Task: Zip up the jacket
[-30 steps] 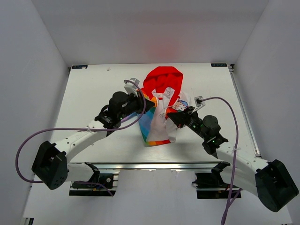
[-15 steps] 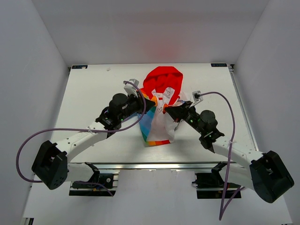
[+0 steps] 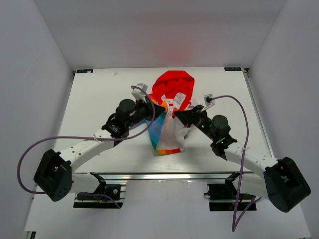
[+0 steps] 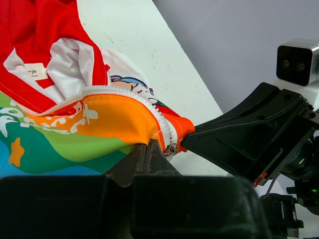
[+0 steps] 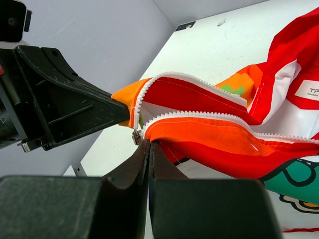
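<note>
**Item:** child's hooded jacket (image 3: 172,102), red hood, rainbow and white panels, on the white surface (image 3: 99,94).

**Location:** centre of the surface, between the two arms. The hood lay away from the bases and the hem corners were lifted towards the end effectors.

**Left end effector** (image 4: 149,145): fingers pressed together, pinching the orange front edge just beside the zipper teeth (image 5: 192,79).

**Right end effector** (image 5: 149,144): fingers pressed together, pinching the opposite orange edge at its lower end.

**Progress:**
- Done: both front edges were gripped, and their bottom ends were brought together, nearly touching.
- A small metal slider (image 5: 135,135) hung at that junction; whether it was engaged could not be told.
- Left: the two rows of teeth ran apart all the way towards the hood, so the front stood open and the whole closing run remained.

**Change from the earlier frames:**
- The right arm had swung up and leftwards until its tip was close to the left one.
- The left arm had barely shifted.
- The white panel, formerly stretched out to the right, had been drawn in narrower.
</note>
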Available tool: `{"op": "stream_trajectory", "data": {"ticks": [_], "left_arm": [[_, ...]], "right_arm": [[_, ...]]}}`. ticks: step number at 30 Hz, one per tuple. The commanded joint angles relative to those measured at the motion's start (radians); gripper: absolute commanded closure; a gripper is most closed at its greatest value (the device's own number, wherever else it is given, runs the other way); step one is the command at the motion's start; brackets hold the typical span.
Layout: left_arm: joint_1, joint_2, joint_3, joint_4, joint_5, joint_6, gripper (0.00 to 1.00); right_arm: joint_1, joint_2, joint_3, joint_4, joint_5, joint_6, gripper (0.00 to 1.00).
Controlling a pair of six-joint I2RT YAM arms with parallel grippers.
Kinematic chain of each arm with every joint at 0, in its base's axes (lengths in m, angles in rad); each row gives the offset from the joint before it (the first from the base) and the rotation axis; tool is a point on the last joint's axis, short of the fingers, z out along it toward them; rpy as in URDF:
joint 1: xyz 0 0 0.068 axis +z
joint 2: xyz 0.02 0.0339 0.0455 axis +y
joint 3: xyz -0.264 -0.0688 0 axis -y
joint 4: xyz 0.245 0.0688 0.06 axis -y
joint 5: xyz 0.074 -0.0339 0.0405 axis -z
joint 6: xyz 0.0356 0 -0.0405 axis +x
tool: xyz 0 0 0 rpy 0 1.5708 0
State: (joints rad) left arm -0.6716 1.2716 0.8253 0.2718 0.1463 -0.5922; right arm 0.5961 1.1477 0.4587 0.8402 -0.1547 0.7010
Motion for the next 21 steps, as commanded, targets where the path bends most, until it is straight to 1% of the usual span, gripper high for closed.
{"op": "stream_trajectory", "data": {"ticks": [1, 16, 21], "left_arm": [[-0.006, -0.014, -0.009, 0.040, 0.024, 0.002, 1.00], [-0.005, -0.018, -0.026, 0.041, 0.052, 0.000, 1.00], [-0.006, -0.031, -0.043, 0.061, 0.061, 0.009, 1.00]], "right_arm": [[0.002, -0.002, 0.040, 0.076, 0.032, -0.001, 1.00], [0.002, -0.003, 0.037, 0.126, 0.053, 0.022, 1.00], [0.001, -0.003, 0.078, 0.028, 0.064, 0.029, 1.00]]}}
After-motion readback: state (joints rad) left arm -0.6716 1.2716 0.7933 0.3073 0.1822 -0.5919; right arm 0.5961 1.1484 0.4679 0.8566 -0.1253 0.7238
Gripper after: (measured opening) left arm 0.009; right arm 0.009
